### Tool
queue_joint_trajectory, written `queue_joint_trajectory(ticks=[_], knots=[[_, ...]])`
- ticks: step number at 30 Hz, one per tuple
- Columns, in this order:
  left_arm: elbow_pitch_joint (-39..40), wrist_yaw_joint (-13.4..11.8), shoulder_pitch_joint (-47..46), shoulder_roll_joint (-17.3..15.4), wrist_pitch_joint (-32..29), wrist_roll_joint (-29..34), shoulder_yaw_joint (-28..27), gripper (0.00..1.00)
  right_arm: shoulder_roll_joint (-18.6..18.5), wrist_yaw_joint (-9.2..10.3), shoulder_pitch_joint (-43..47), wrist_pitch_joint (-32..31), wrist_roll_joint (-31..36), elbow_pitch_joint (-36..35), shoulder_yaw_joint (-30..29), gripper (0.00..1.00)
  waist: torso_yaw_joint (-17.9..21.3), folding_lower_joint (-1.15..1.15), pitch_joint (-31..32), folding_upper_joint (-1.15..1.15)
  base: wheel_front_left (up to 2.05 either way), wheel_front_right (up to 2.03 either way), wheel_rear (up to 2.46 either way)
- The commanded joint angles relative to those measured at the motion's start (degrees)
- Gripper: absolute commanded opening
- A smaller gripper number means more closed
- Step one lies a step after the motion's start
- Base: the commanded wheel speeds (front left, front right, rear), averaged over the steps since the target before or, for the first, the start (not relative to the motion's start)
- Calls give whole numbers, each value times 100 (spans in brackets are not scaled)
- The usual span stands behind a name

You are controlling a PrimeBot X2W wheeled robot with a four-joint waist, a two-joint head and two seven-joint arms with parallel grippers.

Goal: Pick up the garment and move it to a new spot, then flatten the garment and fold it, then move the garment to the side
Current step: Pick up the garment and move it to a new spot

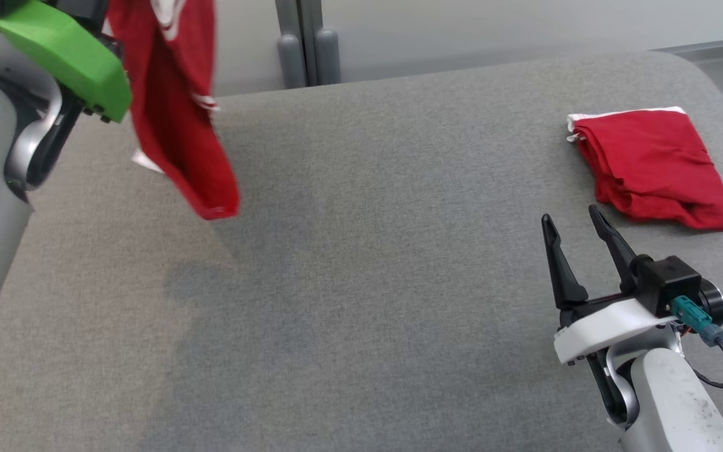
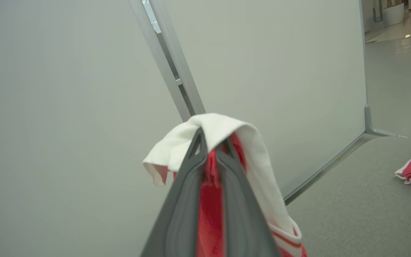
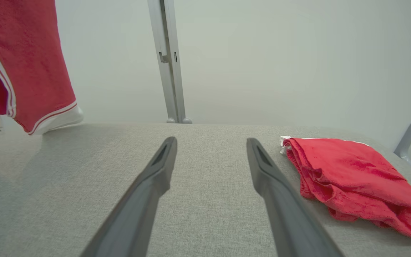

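The left tool [image 2: 212,141] is clamped shut on a white edge of the red cloth garment with white trim [image 1: 173,107], which hangs from it at the far left, above the left end of the grey fabric-covered surface [image 1: 368,282]. The garment's long axis runs straight down. It is bunched at the top where the two dark fingers pinch it, and its lowest corner slants a little to the right. That corner looks to hang clear of the surface, since its shadow falls apart from it, nearer the robot.

The right tool [image 1: 570,216] has its fingers wide apart and holds nothing. It sits low over the right side, well apart from the hanging cloth. Near it, farther back and to the right, a folded red cloth piece with a white edge [image 1: 650,166] lies flat.

As I judge it, the next move turns on this: the bare middle of the surface lies to the right of the garment, between the two tools. The left arm, which carries the garment, would bring it rightward and down, and the right arm is then the one placed to take a second corner for spreading.
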State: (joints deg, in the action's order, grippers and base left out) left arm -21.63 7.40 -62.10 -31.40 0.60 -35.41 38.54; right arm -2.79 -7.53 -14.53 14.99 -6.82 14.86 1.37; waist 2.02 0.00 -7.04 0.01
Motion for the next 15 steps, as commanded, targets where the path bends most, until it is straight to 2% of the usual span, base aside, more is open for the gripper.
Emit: queue_joint_trajectory(ticks=[1, 8, 11, 15], knots=[[172, 14, -96, 63, 59, -48, 4, 0, -22, 9, 132, 23, -38, -25, -45, 100, 339, 0, 387, -1, 0, 0, 0], [704, -65, 60, 371, 159, -278, -13, 0, -22, 9, 290, 25, -51, -101, -197, 100, 486, 0, 506, -1, 0, 0, 0], [585, -83, 452, 460, 164, -399, 117, 0, -20, 9, 353, 24, -81, -121, -243, 100, 517, 0, 478, -1, 0, 0, 0], [170, -52, 951, 413, 262, -477, 331, 0, -20, 9, 299, 25, -156, -157, -167, 100, 605, 0, 305, -1, 0, 0, 0]])
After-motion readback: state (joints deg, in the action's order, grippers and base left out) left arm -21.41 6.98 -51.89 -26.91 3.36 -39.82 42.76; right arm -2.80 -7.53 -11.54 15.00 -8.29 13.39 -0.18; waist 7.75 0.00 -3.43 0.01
